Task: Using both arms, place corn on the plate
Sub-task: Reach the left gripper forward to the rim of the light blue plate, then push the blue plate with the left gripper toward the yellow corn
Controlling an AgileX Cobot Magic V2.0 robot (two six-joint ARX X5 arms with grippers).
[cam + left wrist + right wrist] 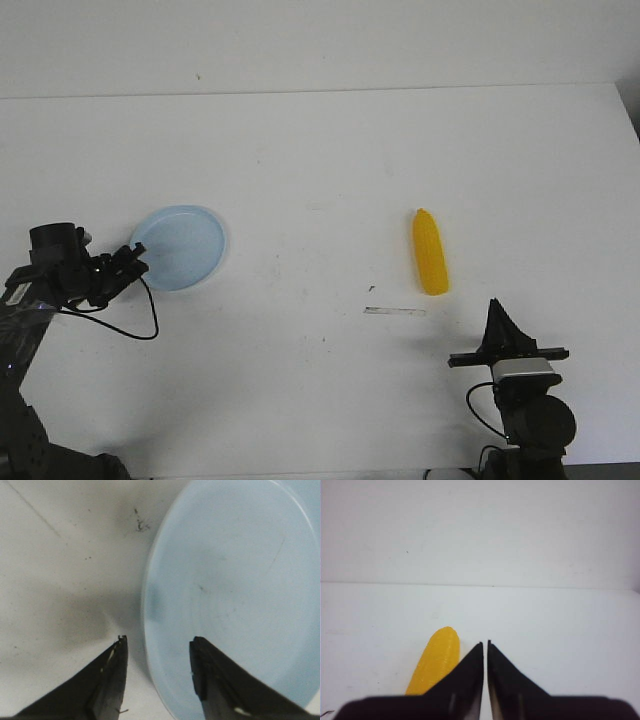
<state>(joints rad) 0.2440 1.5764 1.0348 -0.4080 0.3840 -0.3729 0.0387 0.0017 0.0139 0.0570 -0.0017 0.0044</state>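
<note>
The light-blue plate [181, 246] lies on the white table at the left. My left gripper [135, 259] is open at the plate's near-left rim; in the left wrist view [157, 641] one finger is over the plate [235, 580] and the other over the table, with the rim between them. The yellow corn [430, 251] lies on the table right of centre, tapered tip pointing away. My right gripper [496, 307] is shut and empty, near the table's front edge, in front and right of the corn. The corn also shows in the right wrist view [435, 660], beside the closed gripper [485, 642].
A small dark mark [371, 289] and a thin grey strip [394, 312] lie on the table in front of the corn. A black cable [130, 325] loops from the left arm over the table. The table's far edge [320, 90] meets a white wall.
</note>
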